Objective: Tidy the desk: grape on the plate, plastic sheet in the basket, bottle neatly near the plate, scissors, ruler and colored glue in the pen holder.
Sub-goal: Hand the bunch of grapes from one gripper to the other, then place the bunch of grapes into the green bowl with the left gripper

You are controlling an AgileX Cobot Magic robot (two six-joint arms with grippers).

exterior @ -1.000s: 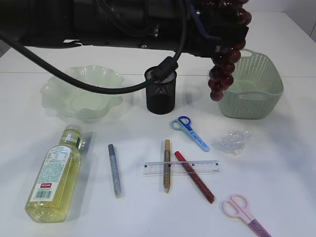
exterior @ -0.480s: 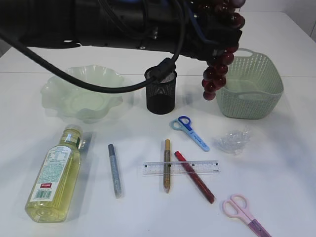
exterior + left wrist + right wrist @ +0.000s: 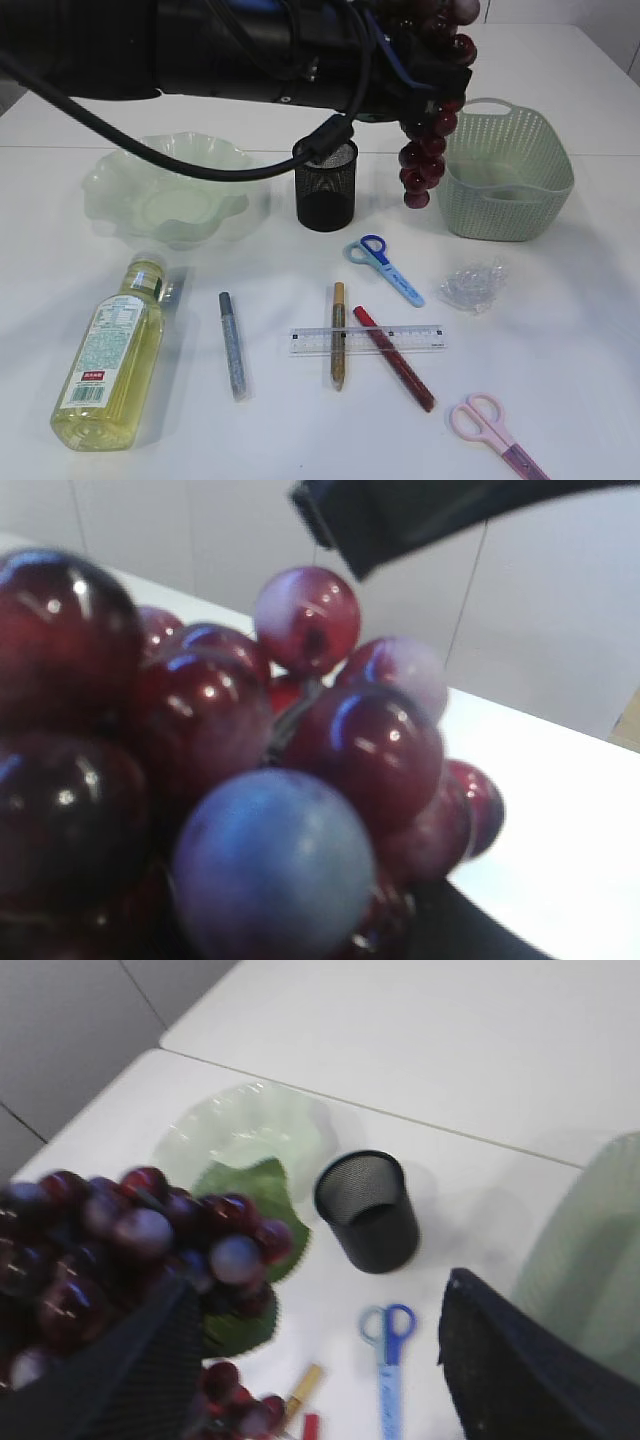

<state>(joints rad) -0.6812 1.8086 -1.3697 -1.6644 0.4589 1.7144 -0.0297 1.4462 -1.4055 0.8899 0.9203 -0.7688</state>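
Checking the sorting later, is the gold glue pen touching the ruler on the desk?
Touching. The exterior view shows the gold glue pen lying straight across the clear ruler, with no gap between them where they overlap.

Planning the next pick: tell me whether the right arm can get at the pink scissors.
Probably yes: the pink scissors lie alone at the near right, the right gripper is open, and the left arm crosses farther back.
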